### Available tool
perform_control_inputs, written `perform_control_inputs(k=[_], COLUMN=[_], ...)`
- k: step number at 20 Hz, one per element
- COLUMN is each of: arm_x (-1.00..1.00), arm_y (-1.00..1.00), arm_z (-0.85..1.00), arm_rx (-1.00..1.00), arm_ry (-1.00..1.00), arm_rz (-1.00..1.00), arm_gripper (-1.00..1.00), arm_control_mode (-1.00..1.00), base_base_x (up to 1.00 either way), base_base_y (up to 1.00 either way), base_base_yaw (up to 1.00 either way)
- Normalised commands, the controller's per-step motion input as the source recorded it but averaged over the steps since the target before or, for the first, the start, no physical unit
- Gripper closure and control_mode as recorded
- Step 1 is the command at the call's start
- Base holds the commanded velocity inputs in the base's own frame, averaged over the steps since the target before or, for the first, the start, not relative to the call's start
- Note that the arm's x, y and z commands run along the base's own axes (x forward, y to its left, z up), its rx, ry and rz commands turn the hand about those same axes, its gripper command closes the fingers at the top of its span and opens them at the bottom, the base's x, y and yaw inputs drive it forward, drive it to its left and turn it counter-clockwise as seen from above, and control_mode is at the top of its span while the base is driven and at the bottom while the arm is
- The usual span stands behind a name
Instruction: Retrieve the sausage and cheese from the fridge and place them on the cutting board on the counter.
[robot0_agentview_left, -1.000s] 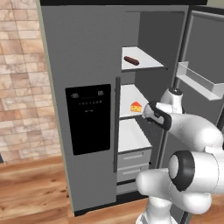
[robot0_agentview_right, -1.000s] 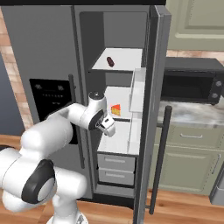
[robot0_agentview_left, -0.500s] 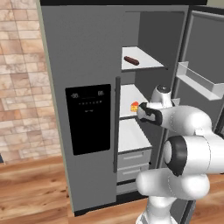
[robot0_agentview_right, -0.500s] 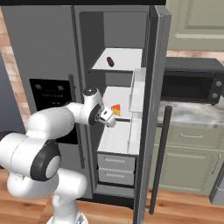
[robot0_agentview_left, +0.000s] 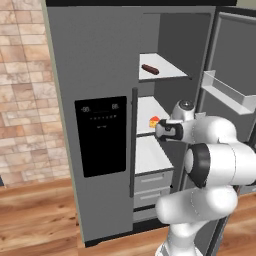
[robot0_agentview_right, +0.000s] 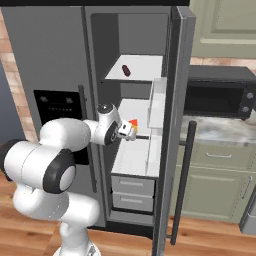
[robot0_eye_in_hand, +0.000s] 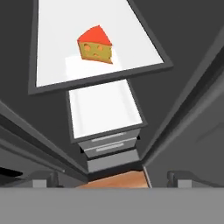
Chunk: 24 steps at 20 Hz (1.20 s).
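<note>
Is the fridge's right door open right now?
Open: the fridge door is swung wide, showing the cheese and sausage on its white shelves.

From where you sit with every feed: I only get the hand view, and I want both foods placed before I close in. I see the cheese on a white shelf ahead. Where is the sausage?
Observer: The sausage lies on the shelf above the cheese, toward its back.
Operator: Is the fridge fully open?
Observer: Only the right door of the fridge is open; the left one, with the black dispenser panel, is closed.
Operator: Is the gripper past the door line?
Observer: In the left base view the gripper sits at the middle shelf's front edge, jaws open, short of the cheese.
</note>
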Motion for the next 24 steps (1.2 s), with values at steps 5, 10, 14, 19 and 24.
perform_control_inputs(k=[5,10,14,19,24], arm_x=[0.21,0.30,0.26,0.30,0.28], arm_y=[-0.07,-0.01,-0.01,0.00,-0.04], arm_z=[0.01,0.06,0.08,0.02,0.00], arm_rx=[-0.10,-0.05,-0.02,-0.02,-0.02], arm_ry=[0.00,0.00,0.00,0.01,0.04], arm_rz=[0.26,0.13,0.10,0.01,0.00], arm_gripper=[-1.00,-1.00,-1.00,-1.00,-1.00], arm_control_mode=[-1.00,-1.00,-1.00,-1.00,-1.00], base_base_x=[0.00,0.00,0.00,0.00,0.00], base_base_y=[0.00,0.00,0.00,0.00,0.00], base_base_yaw=[0.00,0.00,0.00,0.00,0.00])
